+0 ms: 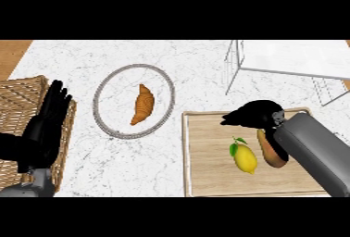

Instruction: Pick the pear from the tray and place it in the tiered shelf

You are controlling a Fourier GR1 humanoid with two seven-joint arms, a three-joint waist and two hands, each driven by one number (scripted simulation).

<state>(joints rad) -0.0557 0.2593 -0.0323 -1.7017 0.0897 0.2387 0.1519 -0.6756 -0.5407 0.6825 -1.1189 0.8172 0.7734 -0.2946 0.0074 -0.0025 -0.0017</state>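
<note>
Wooden tray (205, 178) at lower right, bearing pear (273, 153) just beside lemon (245, 159); pear partly hidden under right forearm. Right hand (254, 115) over tray's far edge, a dark mass, open or closed impossible to tell. White wire tiered shelf (294, 58) beyond, cut off at right. Croissant (143, 104) on plate (96, 104). Left hand (46, 125) spread straight, resting over wicker basket (17, 97).

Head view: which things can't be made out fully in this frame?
Pear: head view, its right side hidden under the right forearm; contact with the right robot hand unclear.
Tiered shelf: head view, cut off by the upper and right edges.
Basket: head view, partly covered by the left robot hand, cut by the left edge.
</note>
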